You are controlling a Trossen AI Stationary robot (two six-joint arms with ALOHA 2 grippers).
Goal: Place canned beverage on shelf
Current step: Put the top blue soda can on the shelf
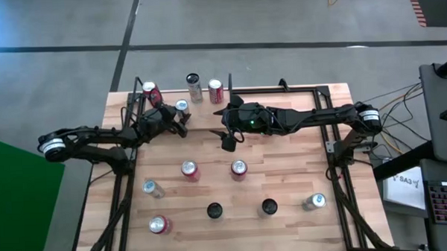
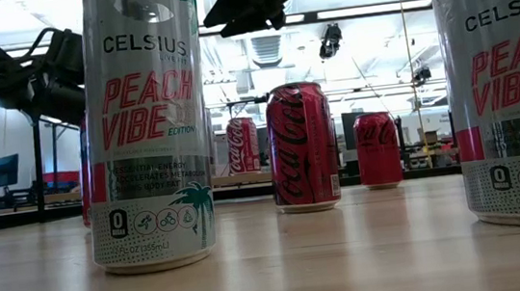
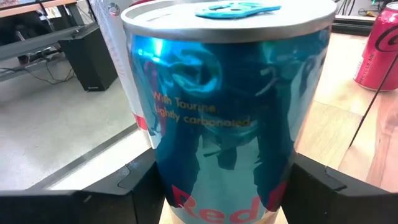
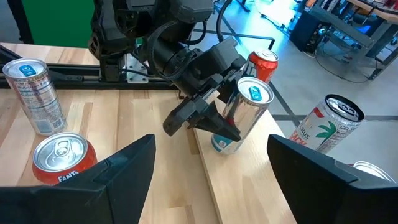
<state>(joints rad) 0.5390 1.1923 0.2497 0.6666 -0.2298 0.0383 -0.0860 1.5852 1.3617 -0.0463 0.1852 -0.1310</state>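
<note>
On the desk (image 1: 285, 168), the left claw (image 1: 180, 118) holds a can (image 1: 181, 107) near the far edge — three cans (image 1: 194, 83) just behind it, the right claw (image 1: 228, 136) beside it.

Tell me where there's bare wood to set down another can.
Free: the right rear stretch of the shelf beside the right arm, and the strip between the two red cans mid-board and the front row. Crowded: the back left edge, where the left gripper holds a blue can near three others.
</note>
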